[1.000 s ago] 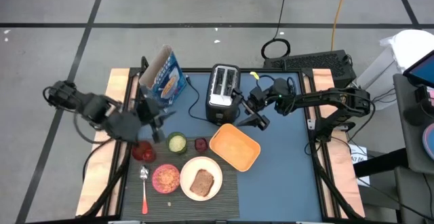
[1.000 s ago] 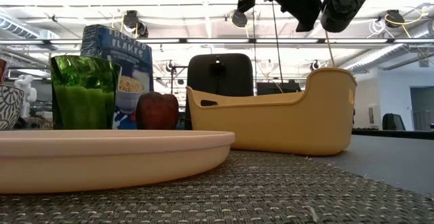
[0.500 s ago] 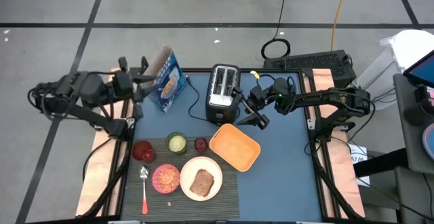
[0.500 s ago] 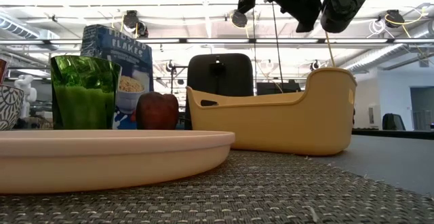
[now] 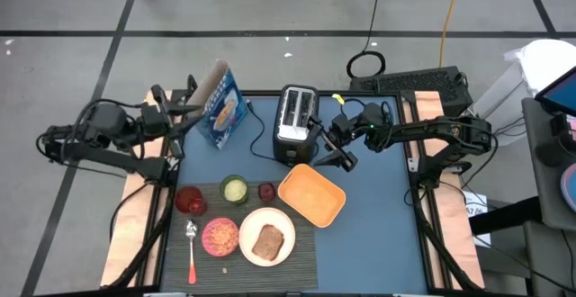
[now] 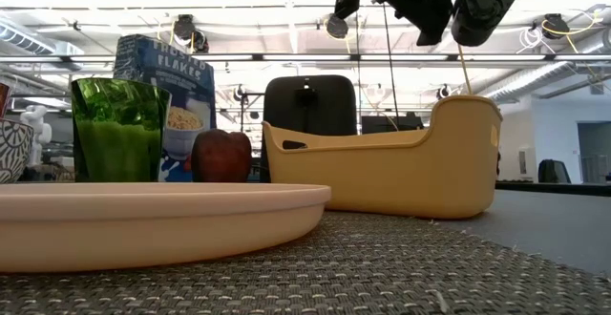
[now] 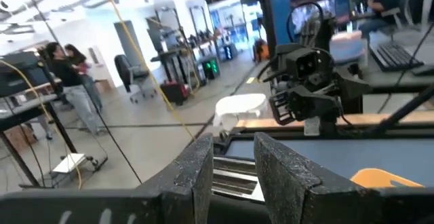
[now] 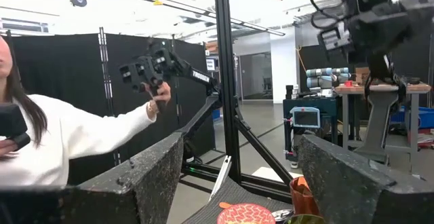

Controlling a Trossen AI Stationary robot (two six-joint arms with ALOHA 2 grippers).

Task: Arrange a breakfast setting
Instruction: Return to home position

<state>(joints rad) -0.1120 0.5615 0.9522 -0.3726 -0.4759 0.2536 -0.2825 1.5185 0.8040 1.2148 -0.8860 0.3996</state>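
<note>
The setting lies on the placemat (image 5: 304,261) at the lower centre of the high view. The toast (image 5: 268,242) is on the plate (image 5: 247,223), with the bowl (image 5: 220,236) to its left and the spoon (image 5: 191,254) further left. The cup (image 5: 235,189) and glass (image 5: 190,201) stand above.

The glass is judged fragile and slippery, and best taken across its wall. The toast is judged light and crumbly, to be held by its edges. The spoon is thin and low, to be lifted by its red handle, and the plate is stiff, to be taken by its rim.

The left gripper (image 7: 236,146), at the left by the cereal box (image 5: 220,108), is seen empty, its jaws slightly apart. The right gripper (image 8: 241,141), beside the toaster (image 5: 295,121), is seen empty, its jaws wide apart.
</note>
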